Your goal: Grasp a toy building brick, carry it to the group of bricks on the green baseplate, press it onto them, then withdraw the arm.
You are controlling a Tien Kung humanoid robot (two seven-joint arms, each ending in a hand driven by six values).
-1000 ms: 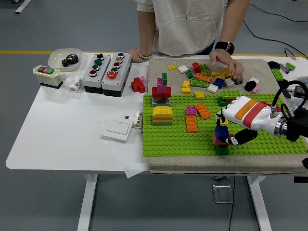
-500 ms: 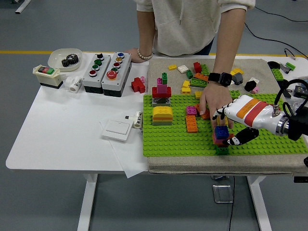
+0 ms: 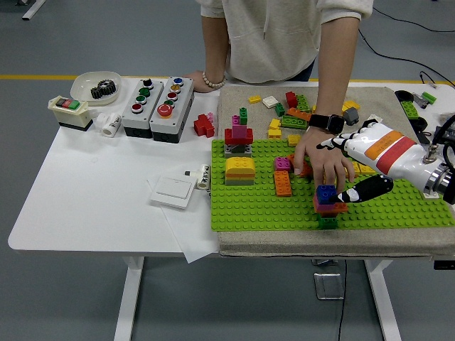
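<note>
high head view, facing table [image 3: 106, 206]

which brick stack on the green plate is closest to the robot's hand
The blue-topped stack, blue on red near the baseplate's front edge, just off the right hand's black thumb. The yellow stack and red-and-pink tower stand far to the left.

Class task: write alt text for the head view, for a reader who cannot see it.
A robot's right hand, fingers open, hovers beside a small stack of bricks on a green baseplate, while a person's hand rests on the plate just behind the stack. Loose bricks lie beyond; button boxes sit left.
</note>
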